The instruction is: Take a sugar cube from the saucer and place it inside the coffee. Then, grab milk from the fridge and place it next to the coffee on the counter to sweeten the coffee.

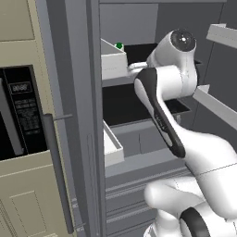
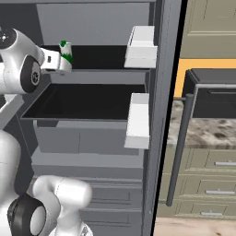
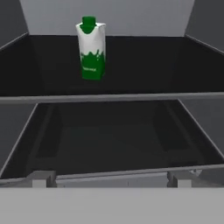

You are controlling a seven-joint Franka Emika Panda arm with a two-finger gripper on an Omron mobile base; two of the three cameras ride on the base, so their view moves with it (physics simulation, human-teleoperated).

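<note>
The tool points into the open fridge, its two fingertips spread wide apart with nothing between them. Ahead, well apart from the tool, the milk stands upright on the dark upper shelf, left of centre: a white carton with a green cap and green lower part. In the left base view the arm and a white door bin hide all but its cap. The print on the carton is illegible.

My two base cameras are looking forward from behind me, left and right, both sharing the open fridge. My hand camera is facing its dark shelves closely.
</note>
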